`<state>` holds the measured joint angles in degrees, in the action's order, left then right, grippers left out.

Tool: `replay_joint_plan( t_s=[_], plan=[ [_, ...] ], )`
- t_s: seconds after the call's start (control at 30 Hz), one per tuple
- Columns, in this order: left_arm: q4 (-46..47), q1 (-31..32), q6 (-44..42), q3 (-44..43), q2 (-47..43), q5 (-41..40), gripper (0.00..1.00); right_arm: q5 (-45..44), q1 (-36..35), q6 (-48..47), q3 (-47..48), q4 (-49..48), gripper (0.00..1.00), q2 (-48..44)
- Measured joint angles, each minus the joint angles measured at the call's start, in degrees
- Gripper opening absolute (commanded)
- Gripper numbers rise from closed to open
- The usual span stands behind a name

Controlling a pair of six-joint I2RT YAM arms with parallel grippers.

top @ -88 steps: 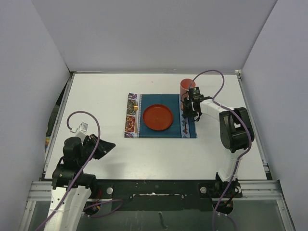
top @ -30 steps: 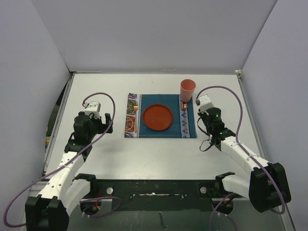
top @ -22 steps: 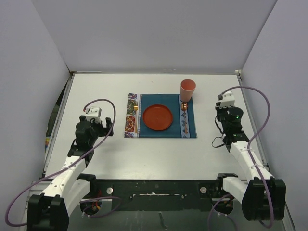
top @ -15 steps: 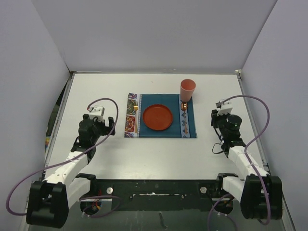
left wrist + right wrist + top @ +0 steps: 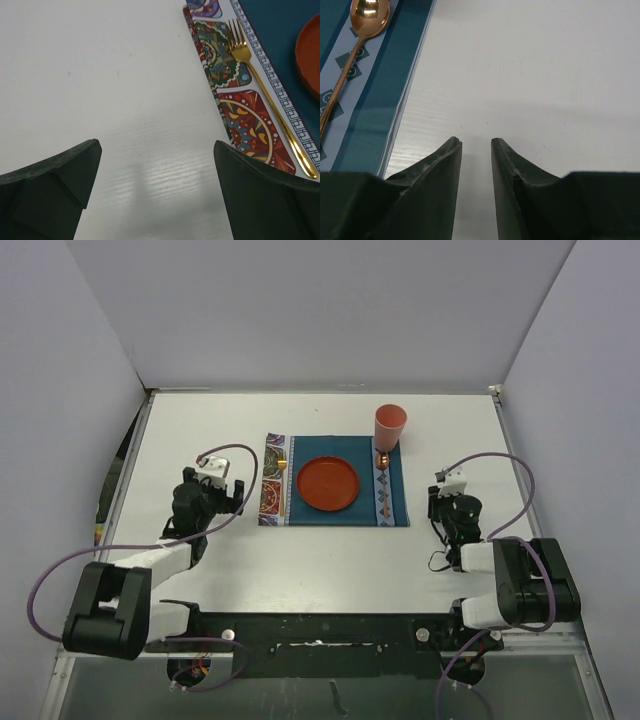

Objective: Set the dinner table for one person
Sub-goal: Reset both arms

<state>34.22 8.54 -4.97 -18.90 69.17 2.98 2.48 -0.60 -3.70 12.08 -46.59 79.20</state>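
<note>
Dinner table [image 5: 320, 555] spans left to right; both arms crouch low, left gripper [image 5: 156, 150] gaping, right gripper [image 5: 475, 145] barely parted, both empty.

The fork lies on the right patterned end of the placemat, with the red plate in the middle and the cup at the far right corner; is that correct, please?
Not quite: the fork lies on the left patterned end of the placemat, as the left wrist view shows. The red plate is in the middle, and the cup stands at the far right corner.
</note>
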Motion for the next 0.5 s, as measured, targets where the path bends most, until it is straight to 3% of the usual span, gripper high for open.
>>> replay_joint_plan(
  t_s=[0.17, 0.33, 0.5],
  plan=[
    [2.67, 0.07, -2.47, -0.15, 6.45, -0.04, 0.98, -2.21, -0.63, 0.37, 0.70, -6.67, 0.31, 6.45],
    [3.63, -0.50, -3.17, -0.85, 7.98, -0.57, 0.98, -3.82, -1.97, 0.11, 1.70, -8.72, 0.31, 10.73],
    [5.84, -1.55, -2.86, -2.64, 15.87, 0.22, 0.98, -4.33, -2.78, -0.13, 3.37, -9.88, 0.32, 13.40]
  ],
)
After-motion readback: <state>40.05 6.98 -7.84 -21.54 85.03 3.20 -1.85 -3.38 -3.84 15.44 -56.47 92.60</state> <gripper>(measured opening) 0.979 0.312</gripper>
